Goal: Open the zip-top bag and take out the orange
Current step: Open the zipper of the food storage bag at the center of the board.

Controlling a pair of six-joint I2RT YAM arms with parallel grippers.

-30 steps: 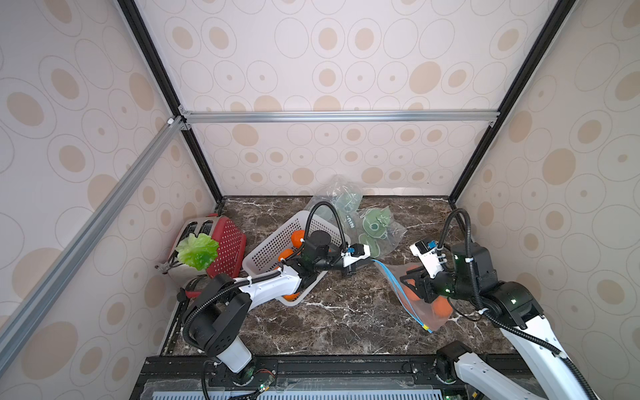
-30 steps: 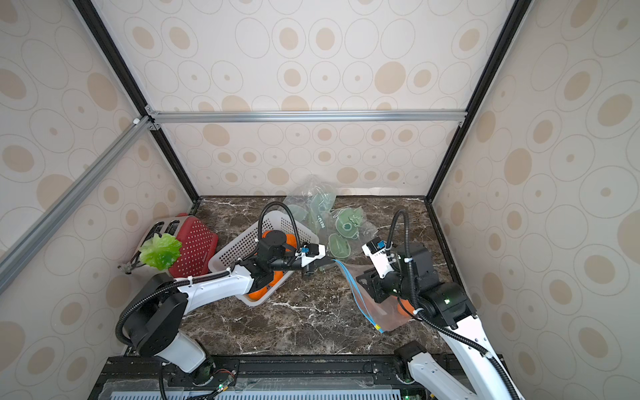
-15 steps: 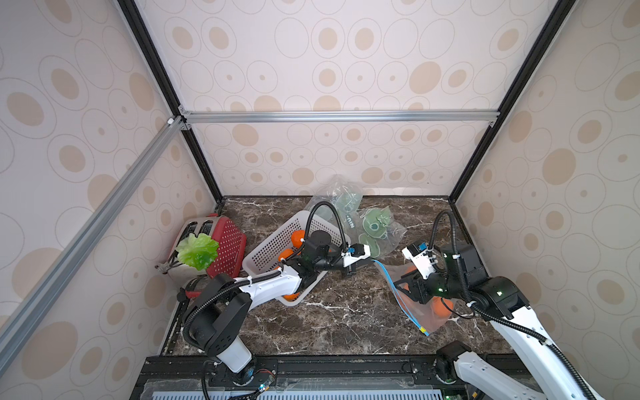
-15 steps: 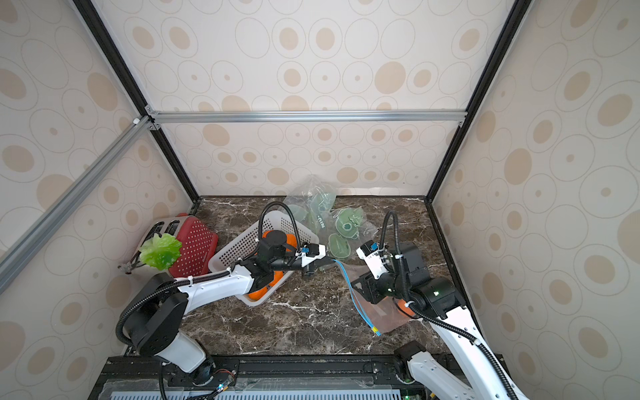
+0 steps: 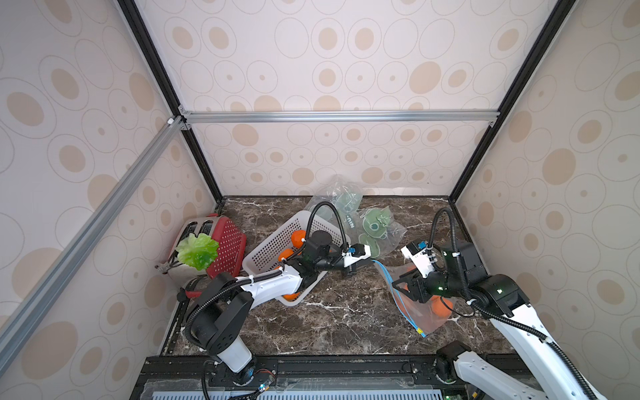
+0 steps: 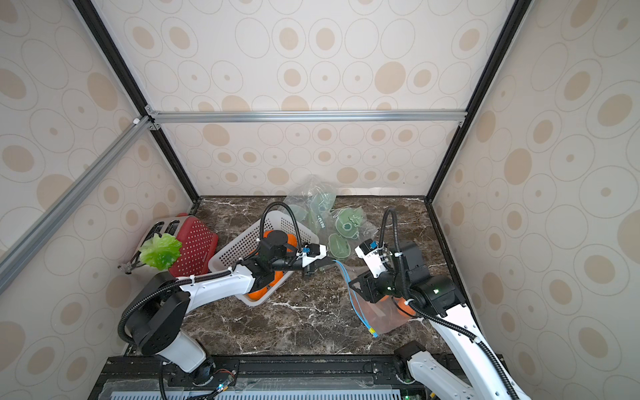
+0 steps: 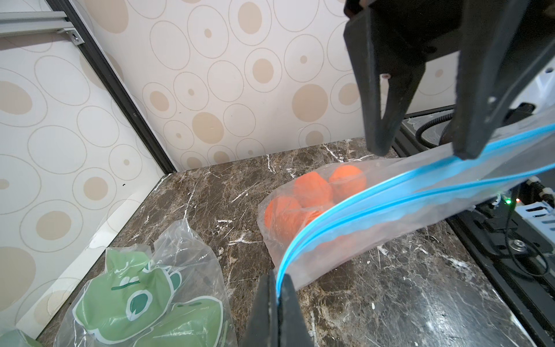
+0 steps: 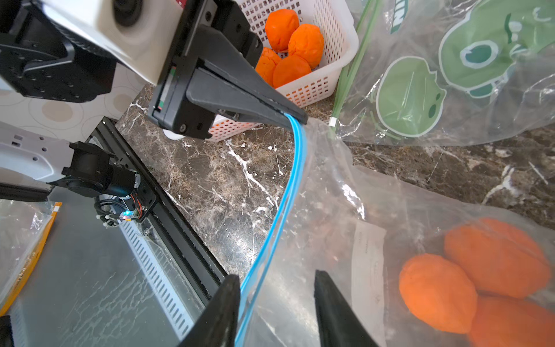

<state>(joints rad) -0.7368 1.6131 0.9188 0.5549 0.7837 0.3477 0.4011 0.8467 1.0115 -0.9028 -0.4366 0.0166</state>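
Right jaws, apart, now nearer blue edge (image 8: pixel 299 141) of zip-top bag (image 5: pixel 429 320) (left jaws clenched on it)

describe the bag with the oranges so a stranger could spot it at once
On the dark marble tabletop, look at the robot's right-hand side, across from the white basket. The zip-top bag lies there, one corner pinched in the left pincer. Unlike the green-printed bags behind it, it has a blue zip strip and oranges inside.
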